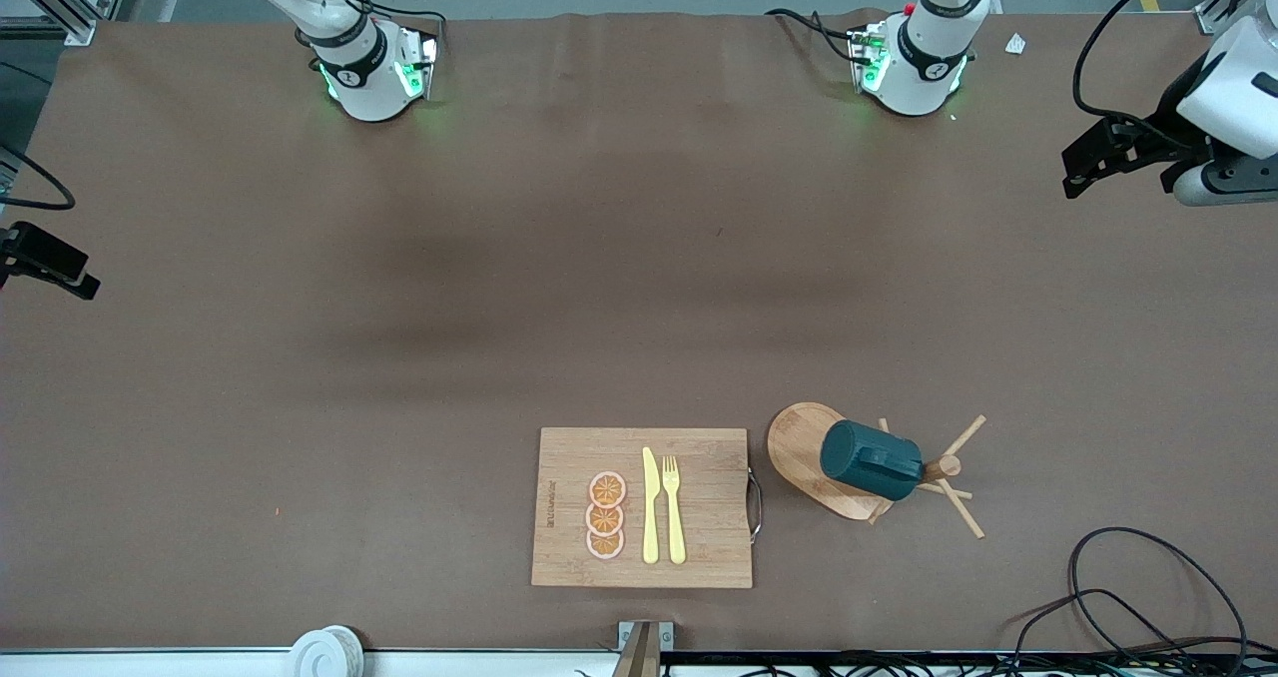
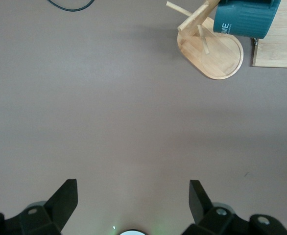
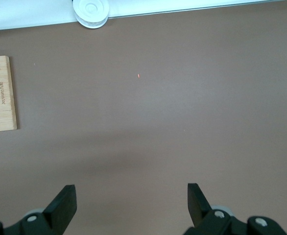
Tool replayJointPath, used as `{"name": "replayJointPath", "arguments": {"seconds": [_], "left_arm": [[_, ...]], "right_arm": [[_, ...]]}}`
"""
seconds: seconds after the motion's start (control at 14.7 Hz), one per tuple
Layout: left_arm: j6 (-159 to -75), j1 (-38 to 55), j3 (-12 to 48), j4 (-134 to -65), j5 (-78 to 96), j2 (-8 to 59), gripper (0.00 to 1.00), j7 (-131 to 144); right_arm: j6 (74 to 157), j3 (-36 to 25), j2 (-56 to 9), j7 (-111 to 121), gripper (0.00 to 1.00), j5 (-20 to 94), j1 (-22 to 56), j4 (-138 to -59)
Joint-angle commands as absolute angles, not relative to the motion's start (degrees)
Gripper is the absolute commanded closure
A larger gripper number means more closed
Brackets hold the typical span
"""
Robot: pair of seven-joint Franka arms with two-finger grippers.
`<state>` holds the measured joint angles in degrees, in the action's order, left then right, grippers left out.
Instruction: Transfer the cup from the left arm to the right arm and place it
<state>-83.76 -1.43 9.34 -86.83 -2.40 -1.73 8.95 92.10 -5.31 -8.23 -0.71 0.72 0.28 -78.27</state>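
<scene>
The dark teal cup [image 1: 869, 460] hangs tilted on a peg of the wooden peg stand [image 1: 799, 437], near the front camera toward the left arm's end of the table. It also shows in the left wrist view [image 2: 244, 19], with the stand [image 2: 222, 58] under it. My left gripper [image 2: 133, 188] is open and empty, high over bare table well away from the cup; it shows at the edge of the front view [image 1: 1083, 173]. My right gripper [image 3: 132, 192] is open and empty, high over bare table at the right arm's end of the table.
A wooden cutting board [image 1: 699, 557] lies beside the stand, with three orange slices [image 1: 606, 515], a yellow knife [image 1: 650, 507] and a yellow fork [image 1: 674, 507] on it. A white roll [image 1: 324, 652] sits at the table's front edge. Black cables [image 1: 1128, 577] lie near the stand.
</scene>
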Motion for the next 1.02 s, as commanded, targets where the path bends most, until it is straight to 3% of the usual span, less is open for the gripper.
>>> {"name": "replayJointPath", "arguments": {"seconds": [0.0,0.41,0.95], "left_arm": [[-83.5,-1.8,9.8,-87.0,-2.5,-2.2,0.00,7.9],[-85.9,-2.5,8.6,-83.8,3.6,2.7,0.00,9.1],[-106.9,-1.6,9.4,-83.8,5.4,13.8,0.00,49.0]], "right_arm": [[92.1,-4.3,-7.8,-0.8,0.00,1.0,-1.0,-78.3],[92.1,-4.3,-7.8,-0.7,0.00,0.9,-0.8,-78.3],[92.1,-4.3,-7.8,-0.8,0.00,1.0,-0.7,-78.3]]}}
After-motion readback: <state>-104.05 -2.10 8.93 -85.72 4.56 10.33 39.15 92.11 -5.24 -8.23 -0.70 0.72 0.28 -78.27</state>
